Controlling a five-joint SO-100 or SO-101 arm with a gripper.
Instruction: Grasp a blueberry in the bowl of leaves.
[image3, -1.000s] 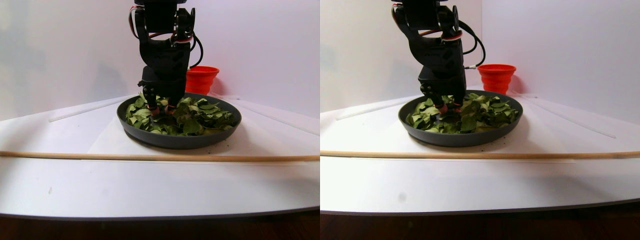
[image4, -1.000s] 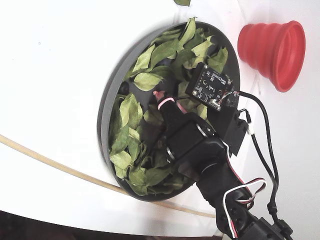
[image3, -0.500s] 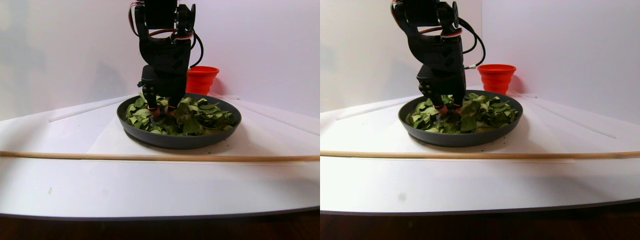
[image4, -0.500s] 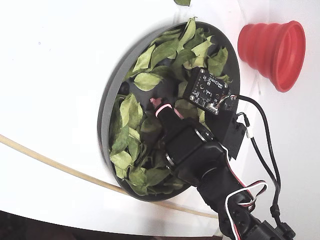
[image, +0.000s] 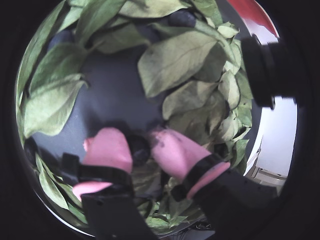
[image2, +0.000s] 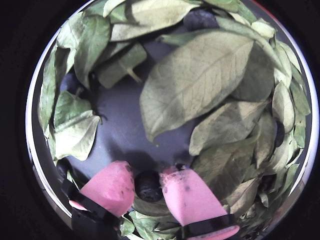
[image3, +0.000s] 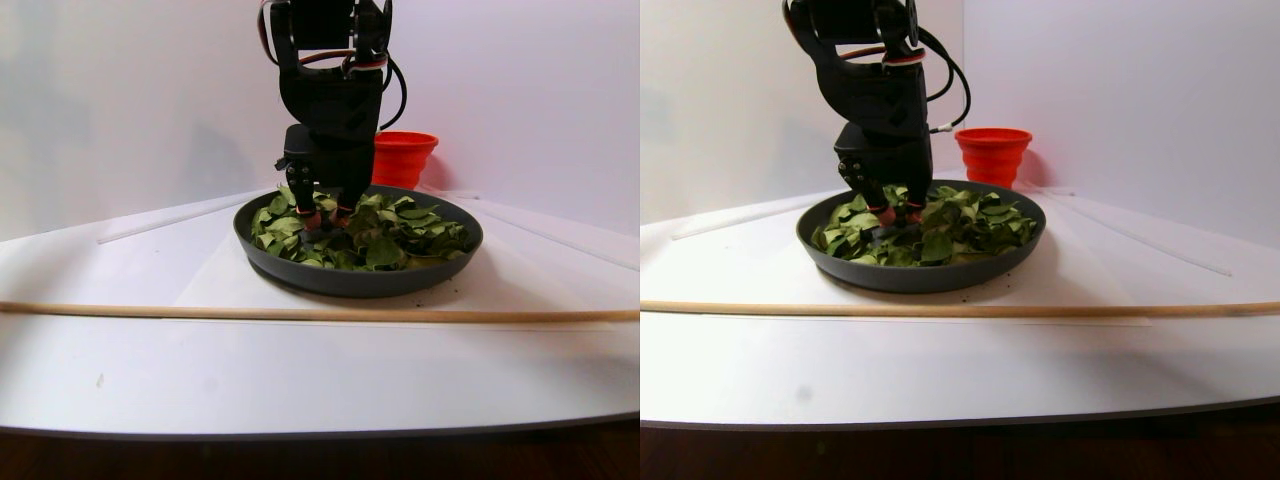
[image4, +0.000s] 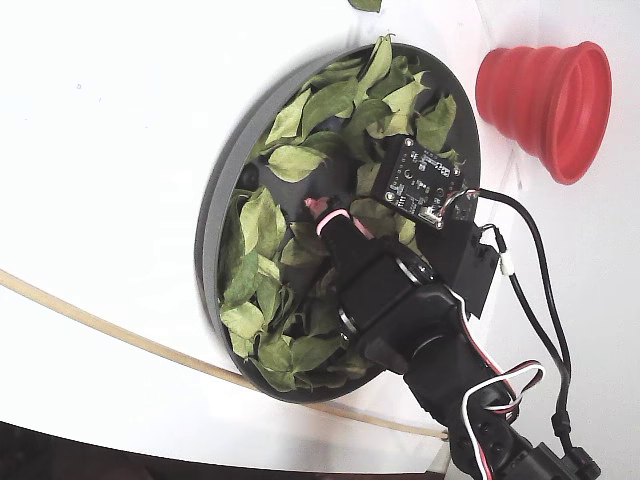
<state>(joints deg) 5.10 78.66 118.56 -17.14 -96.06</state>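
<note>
Blueberry (image2: 148, 185) pinched between the pink fingertips (image2: 108, 187) of the pincer (image2: 146, 189).

Held low over bare dark floor of the bowl (image4: 215, 205), ringed by green leaves (image2: 195, 80). Another dark berry (image2: 200, 19) at the far rim in a wrist view. Red cup (image4: 548, 100) beside the bowl on the white desk (image4: 120, 120); wooden stick (image3: 300, 313) nearer the camera in the stereo pair view.

A red ribbed cup (image4: 545, 93) is seen standing upright on the white surface (image4: 120, 150); a thin wooden stick (image3: 300, 313) is laid across the surface.
</note>
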